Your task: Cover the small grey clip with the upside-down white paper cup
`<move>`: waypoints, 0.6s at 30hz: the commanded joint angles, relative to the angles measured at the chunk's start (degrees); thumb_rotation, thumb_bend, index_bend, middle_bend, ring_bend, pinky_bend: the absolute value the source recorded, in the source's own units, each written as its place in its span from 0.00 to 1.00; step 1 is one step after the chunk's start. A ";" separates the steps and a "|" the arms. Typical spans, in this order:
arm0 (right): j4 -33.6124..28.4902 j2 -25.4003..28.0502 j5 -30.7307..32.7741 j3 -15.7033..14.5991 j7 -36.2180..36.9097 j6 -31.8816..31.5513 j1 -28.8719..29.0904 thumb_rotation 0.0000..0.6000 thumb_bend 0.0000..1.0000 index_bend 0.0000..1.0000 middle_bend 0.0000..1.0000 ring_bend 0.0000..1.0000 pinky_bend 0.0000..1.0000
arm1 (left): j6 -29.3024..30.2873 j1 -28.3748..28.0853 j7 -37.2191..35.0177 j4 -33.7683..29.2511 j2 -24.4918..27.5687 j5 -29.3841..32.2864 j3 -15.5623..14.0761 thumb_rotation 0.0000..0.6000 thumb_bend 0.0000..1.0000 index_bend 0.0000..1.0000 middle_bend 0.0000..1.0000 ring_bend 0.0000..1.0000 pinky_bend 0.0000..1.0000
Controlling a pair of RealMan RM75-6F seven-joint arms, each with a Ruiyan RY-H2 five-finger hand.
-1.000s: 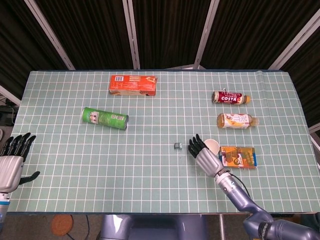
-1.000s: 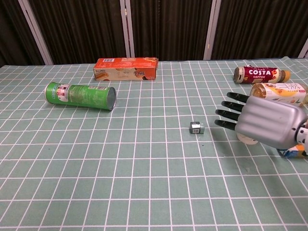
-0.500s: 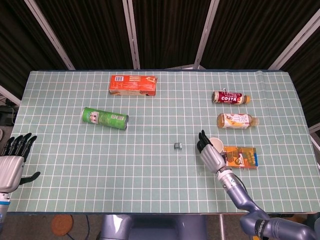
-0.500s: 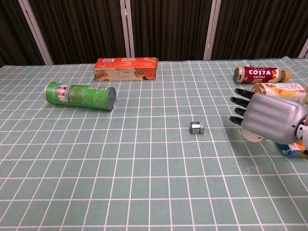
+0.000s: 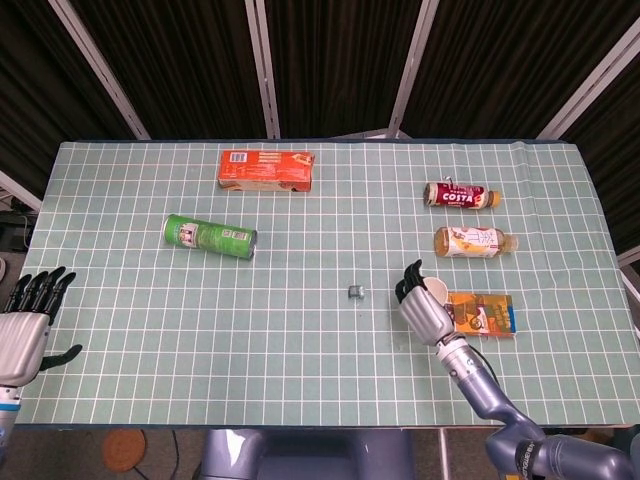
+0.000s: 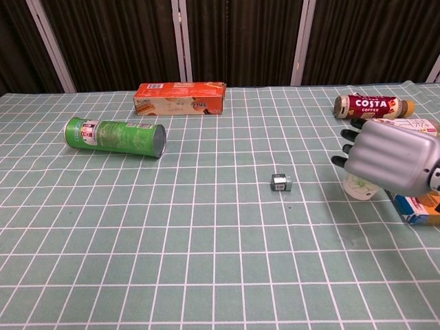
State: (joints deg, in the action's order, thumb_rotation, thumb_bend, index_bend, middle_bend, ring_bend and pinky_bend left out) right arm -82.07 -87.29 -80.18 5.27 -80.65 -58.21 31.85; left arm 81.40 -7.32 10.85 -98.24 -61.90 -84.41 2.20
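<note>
Head view: the counter (image 5: 120, 290) carries everything; right robot hand (image 5: 421, 303) curls around the white paper cup (image 5: 433, 292); left robot hand (image 5: 24, 325) lies spread, holding nothing; small grey clip (image 5: 354, 292) sits near the cup.

table (image 5: 150, 300) — green mat, white grid | backdrop: dark curtain (image 5: 330, 60) — pale slanted poles (image 5: 262, 65)

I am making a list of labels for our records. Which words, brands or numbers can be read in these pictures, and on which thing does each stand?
"COSTA COFFEE": on the dark red bottle.
Orange box: print too small to read.
Green can: label blurred, unreadable.
Yellow bottle: print unreadable.
Carton by the right hand: print unreadable.
Clip: no readable text.
</note>
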 commanded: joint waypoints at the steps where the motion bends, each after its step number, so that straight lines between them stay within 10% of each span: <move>1: -5.32 3.49 -3.95 -0.17 11.43 -2.48 0.25 1.00 0.18 0.24 0.38 0.20 0.24 | 0.26 0.10 -0.38 -0.15 0.24 -0.26 -0.09 1.00 0.00 0.00 0.00 0.00 0.00; 10: -12.85 6.14 -4.97 0.80 48.60 -2.73 0.16 1.00 0.18 0.25 0.38 0.20 0.22 | 0.73 0.30 -1.71 -0.62 0.96 -1.23 -0.53 1.00 0.00 0.00 0.00 0.00 0.00; 18: -12.18 4.76 -3.54 -0.88 66.25 3.25 1.75 1.00 0.18 0.25 0.38 0.19 0.17 | 0.58 0.23 -1.92 -0.56 1.15 -1.27 -0.63 1.00 0.00 0.00 0.00 0.00 0.00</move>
State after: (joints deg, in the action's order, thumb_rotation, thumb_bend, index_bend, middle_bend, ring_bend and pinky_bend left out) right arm -93.60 -82.20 -84.14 5.09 -20.43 -57.61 32.78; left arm 81.97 -7.09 8.94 -98.79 -60.75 -85.68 1.57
